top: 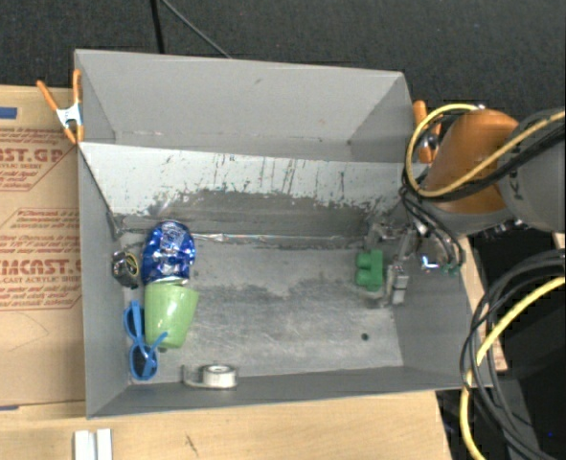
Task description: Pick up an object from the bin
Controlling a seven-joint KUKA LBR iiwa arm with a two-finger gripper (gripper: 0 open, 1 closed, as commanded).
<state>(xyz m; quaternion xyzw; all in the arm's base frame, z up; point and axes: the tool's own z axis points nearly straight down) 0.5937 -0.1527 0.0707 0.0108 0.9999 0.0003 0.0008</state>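
Note:
My gripper (390, 274) is low at the right side of the bin, close to the right wall. A small green block (369, 268) sits right against its fingers on their left; whether it is between the fingers cannot be made out. The bin floor shows under and left of the block.
Along the left wall lie a blue crumpled foil ball (169, 249), a light green cup (169, 314), a blue pair of sunglasses (137, 341) and a small dark round thing (124, 267). A roll of tape (212, 377) lies near the front left. The orange-covered arm with cables hangs over the right rim.

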